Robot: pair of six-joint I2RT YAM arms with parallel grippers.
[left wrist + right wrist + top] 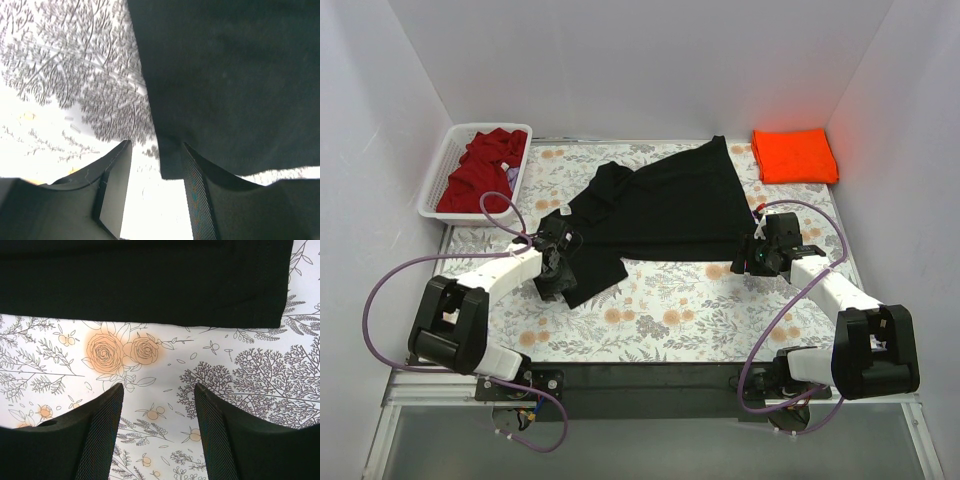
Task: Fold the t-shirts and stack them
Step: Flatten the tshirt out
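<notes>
Two grippers, three shirts, listed from my side outward.

1. Left gripper (155,149): jaws part-way apart, nothing clamped. A corner of the black shirt (670,205) reaches in between the fingers, close by one of them.

2. Right gripper (159,390): jaws wide and empty, low over the table (670,315). The shirt's stitched hem lies just ahead of the fingertips, apart from them.

3. Black shirt: mid-table, between my two arms. It is mostly flat, bunched at the left end, and not yet folded. I judge it light, limp and thin. It will sag from any single pinch and drag along the table rather than slide clean. Best holds are the doubled hem on my right and the corner already at my left fingers. I would pinch both layers at the edge and lift both ends together so the cloth keeps its shape.

4. Orange shirt (795,155): far right corner, folded square. Likely the base of the stack.

5. Red shirt (480,170): far left, crumpled in the basket (438,188). Soft and tangled, so any raised ridge will serve as a hold.
</notes>
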